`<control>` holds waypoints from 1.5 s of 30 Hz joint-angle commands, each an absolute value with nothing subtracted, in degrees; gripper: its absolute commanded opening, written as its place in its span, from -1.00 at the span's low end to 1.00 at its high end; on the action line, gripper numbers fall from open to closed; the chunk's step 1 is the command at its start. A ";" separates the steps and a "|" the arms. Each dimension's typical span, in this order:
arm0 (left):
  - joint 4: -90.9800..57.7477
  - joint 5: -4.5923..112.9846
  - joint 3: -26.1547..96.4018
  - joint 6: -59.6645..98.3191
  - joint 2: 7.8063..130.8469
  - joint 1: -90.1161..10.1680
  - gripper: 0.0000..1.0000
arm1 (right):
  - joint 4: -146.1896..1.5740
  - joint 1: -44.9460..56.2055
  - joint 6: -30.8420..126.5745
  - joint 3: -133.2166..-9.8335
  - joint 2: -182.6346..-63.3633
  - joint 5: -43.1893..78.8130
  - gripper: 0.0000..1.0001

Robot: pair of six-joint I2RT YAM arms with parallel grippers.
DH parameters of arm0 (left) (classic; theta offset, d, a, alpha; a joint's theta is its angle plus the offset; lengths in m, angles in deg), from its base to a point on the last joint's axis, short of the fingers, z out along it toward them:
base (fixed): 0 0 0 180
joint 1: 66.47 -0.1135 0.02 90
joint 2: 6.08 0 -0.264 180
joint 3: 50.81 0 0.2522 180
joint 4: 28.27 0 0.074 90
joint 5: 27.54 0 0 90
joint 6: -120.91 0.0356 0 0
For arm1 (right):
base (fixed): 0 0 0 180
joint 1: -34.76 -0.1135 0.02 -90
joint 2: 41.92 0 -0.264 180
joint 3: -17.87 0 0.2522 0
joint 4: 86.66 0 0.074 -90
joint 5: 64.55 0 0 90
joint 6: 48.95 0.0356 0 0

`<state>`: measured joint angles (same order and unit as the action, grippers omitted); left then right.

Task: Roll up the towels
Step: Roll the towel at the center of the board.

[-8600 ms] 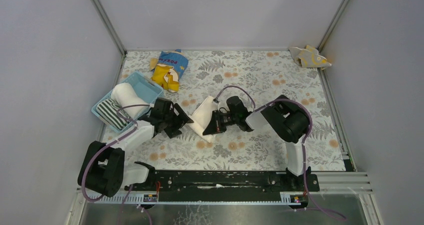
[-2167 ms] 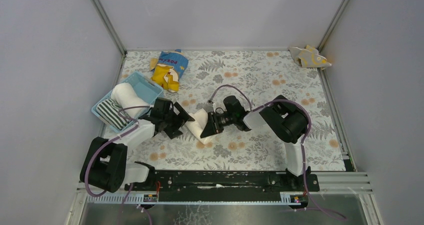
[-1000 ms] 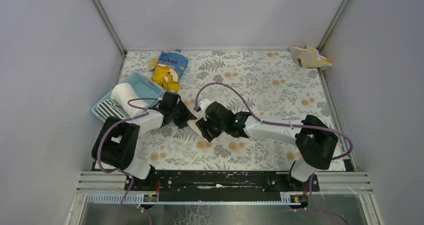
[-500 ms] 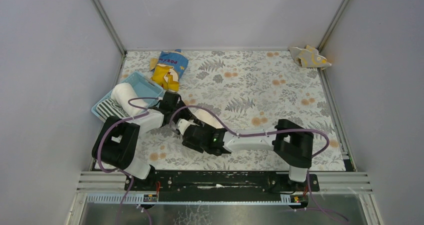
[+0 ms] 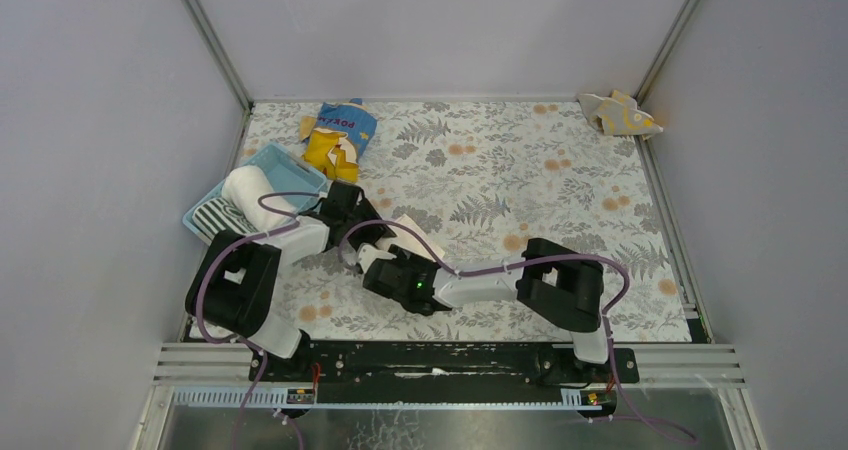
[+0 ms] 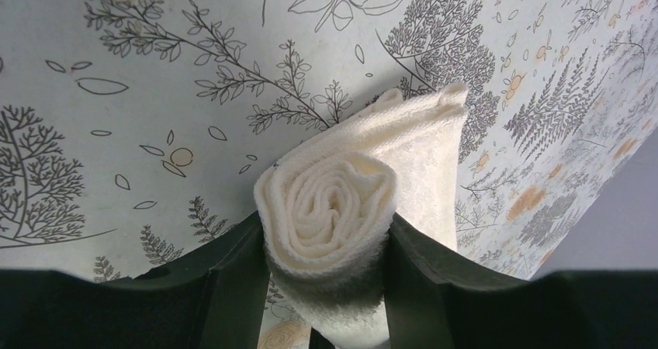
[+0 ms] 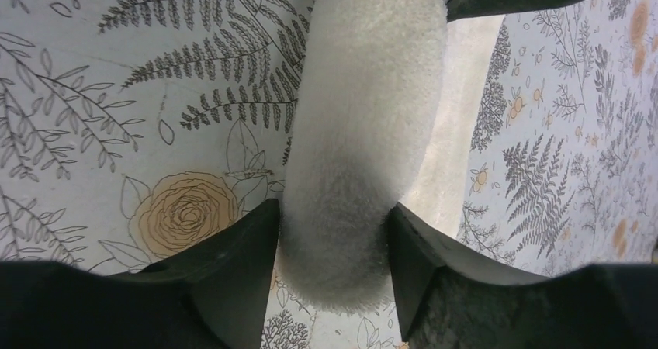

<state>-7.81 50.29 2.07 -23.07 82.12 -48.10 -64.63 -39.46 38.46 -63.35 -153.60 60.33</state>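
Towel (image 6: 330, 209): cream roll lying left of centre on table (image 5: 560, 170), right of basket (image 5: 300, 175) | left gripper (image 6: 326, 244): jaws half-closed, clamping the roll's spiral end | right gripper (image 7: 334, 217): jaws part-open, pressing both sides of the roll's body.

4 towels (image 5: 252, 184) (image 5: 222, 218) (image 5: 410, 230) (image 5: 620, 113); 1 basket (image 5: 300, 176); 1 snack bag (image 5: 338, 135).

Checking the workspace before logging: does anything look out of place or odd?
Yes. A blue-and-yellow snack bag lies beside the blue basket, and it is no towel at all. A beige towel sits crumpled, unrolled, in the far right corner.
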 commanded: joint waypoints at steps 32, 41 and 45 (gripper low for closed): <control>-0.54 45.69 -9.45 -26.66 56.08 -55.00 0.97 | -73.85 -12.02 61.30 -59.91 -156.56 -21.35 -0.35; -12.29 43.49 -13.79 -33.31 59.01 -49.02 0.86 | -85.86 -8.49 72.07 -55.48 -161.59 -28.16 -0.36; -16.83 44.00 -13.54 -34.70 63.38 -46.82 0.70 | -93.03 -6.49 78.37 -51.97 -163.63 -30.11 -0.36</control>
